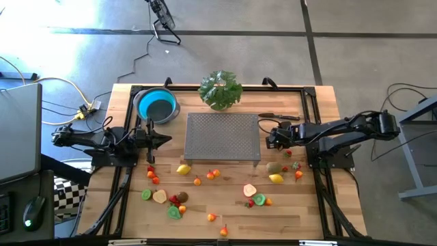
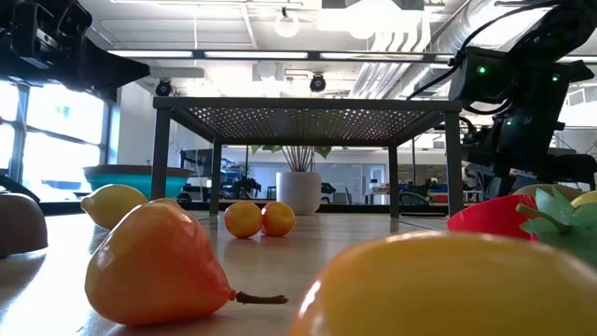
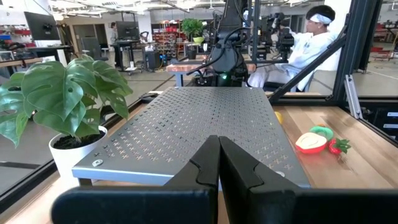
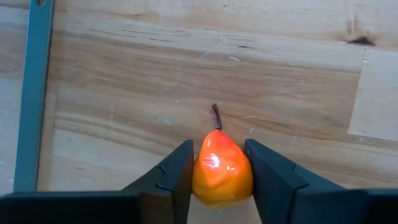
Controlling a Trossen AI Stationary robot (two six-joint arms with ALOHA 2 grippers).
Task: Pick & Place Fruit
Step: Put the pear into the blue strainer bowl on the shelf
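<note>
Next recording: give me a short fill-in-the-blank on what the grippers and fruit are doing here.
1. The right gripper has its two dark fingers on either side of a small orange toy ____ with a brown stem.
2. The round blue bowl holds ____ fruit.
3. The left gripper is ____, holding nothing.
4. The perforated grey metal rack stands ____ both grippers.

Missing words: pear; no; shut; between

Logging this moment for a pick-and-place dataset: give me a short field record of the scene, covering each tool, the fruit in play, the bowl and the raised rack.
right tool: low over the table, fingers on both sides of an orange pear, touching it
left tool: shut, empty, waiting beside the blue bowl
blue bowl: no fruit visible inside
metal rack: mid-table, nothing on top
other fruit: scattered on the wooden table, mostly in front of the rack
potted plant: beside the rack
</note>
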